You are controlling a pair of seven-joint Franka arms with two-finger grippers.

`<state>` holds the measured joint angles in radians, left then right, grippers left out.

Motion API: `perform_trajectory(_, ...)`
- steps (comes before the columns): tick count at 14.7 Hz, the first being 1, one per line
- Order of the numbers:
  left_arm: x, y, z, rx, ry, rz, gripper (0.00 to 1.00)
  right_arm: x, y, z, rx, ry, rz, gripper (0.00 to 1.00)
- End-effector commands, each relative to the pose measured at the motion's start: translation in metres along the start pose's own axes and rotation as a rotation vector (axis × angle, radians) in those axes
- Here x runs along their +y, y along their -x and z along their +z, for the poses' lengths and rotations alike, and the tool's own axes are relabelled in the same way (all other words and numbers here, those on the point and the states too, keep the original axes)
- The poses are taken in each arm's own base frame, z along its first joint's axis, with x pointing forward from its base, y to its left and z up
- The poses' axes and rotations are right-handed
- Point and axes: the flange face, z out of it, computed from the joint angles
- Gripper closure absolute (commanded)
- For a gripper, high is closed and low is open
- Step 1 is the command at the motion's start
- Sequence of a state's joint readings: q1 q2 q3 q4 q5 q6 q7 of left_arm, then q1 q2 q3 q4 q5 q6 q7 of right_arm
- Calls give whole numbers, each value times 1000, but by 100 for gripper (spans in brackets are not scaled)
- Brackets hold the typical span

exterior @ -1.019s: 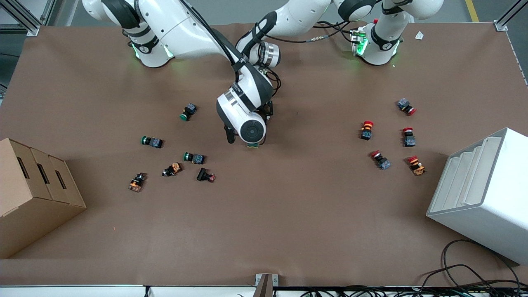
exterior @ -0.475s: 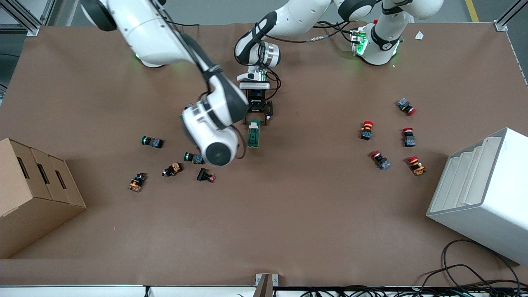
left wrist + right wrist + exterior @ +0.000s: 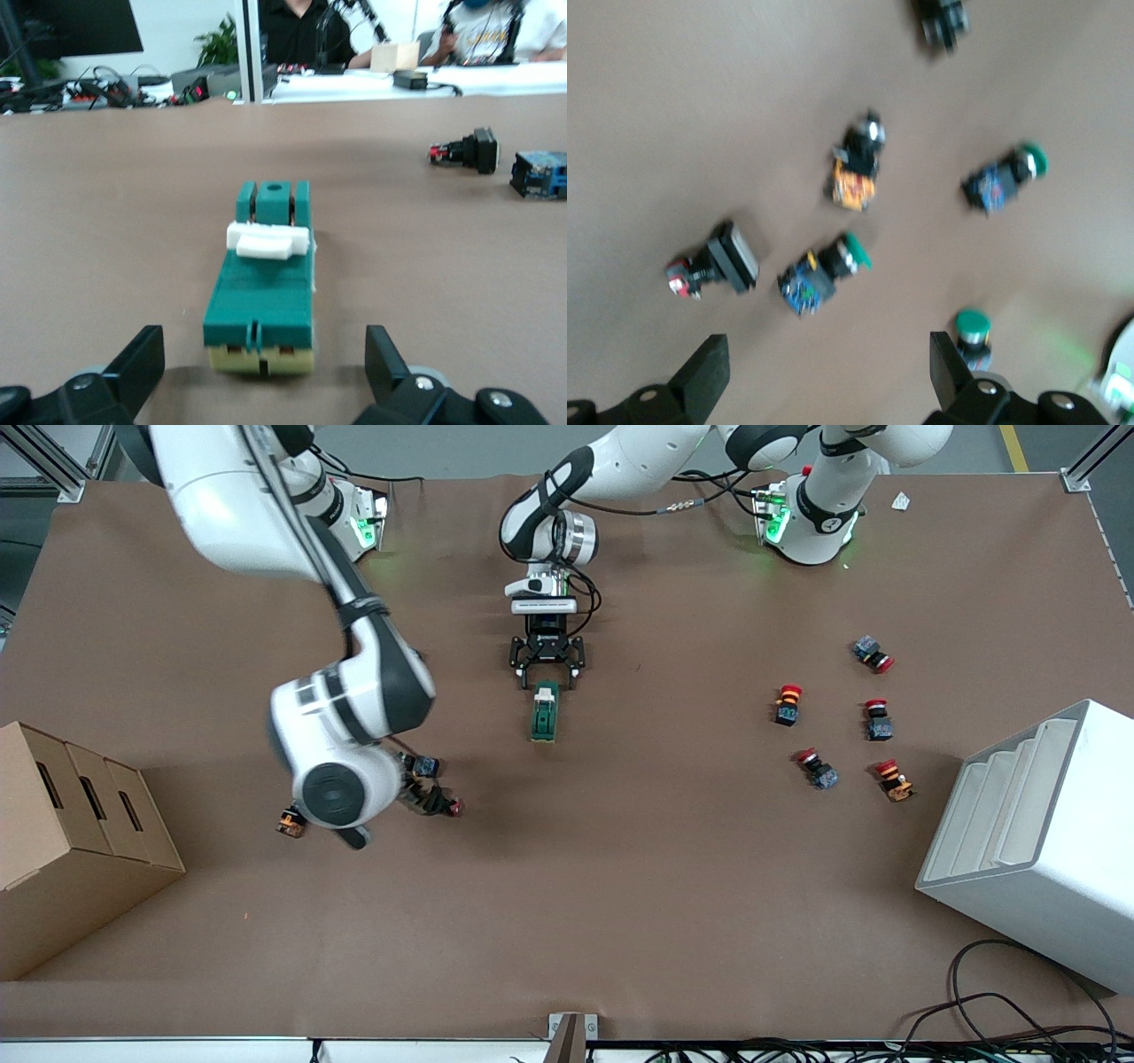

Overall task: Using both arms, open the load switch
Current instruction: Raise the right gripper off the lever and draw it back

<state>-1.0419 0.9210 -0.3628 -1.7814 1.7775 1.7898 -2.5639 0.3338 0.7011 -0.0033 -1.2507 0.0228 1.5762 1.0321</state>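
The load switch (image 3: 544, 715) lies flat on the brown table, a dark green oblong block with a white tab (image 3: 268, 241) across its top. My left gripper (image 3: 547, 676) is low at the switch's end toward the robots' bases and is open. Its fingertips (image 3: 144, 351) flank the switch's cream end (image 3: 262, 359) with a gap on each side. The right arm's wrist (image 3: 335, 784) hangs over a cluster of push buttons toward the right arm's end of the table. My right gripper (image 3: 828, 359) is open above them, holding nothing.
Green-capped push buttons (image 3: 824, 273), an orange one (image 3: 854, 173) and a black one (image 3: 716, 260) lie under the right gripper. Red push buttons (image 3: 833, 722) are scattered toward the left arm's end. A cardboard box (image 3: 71, 824) and a white rack (image 3: 1036, 841) stand at the table's ends.
The right arm has swung away from the load switch to the push button cluster, uncovering the switch. The left gripper's fingers have stayed apart at the switch's end.
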Motion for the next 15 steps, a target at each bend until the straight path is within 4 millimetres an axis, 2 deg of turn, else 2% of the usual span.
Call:
perform_trajectory(1,16,-21,-18,-58,-20,-5,0,47,-27,-39,22,-54,-145,0)
perform_trajectory(3,15,-26,-13,-60,-33,-15,0,84,-46,-65,42,-94,-247,0)
perform_trajectory(6,12,-48,6,-77,-43,3,0,130,-80,-96,98,-151,-428,0)
perform_trajectory(9,2,-76,39,-134,-83,-43,0,169,-96,-125,156,-181,-583,0)
perform_trajectory(11,-5,-105,75,-163,-109,-46,0,191,-100,-140,190,-186,-693,0)
perform_trajectory(13,-10,-135,108,-192,-117,-50,0,213,-97,-155,209,-188,-706,0)
perform_trajectory(15,-28,-152,134,-275,-194,-95,0,232,-88,-160,237,-163,-693,0)
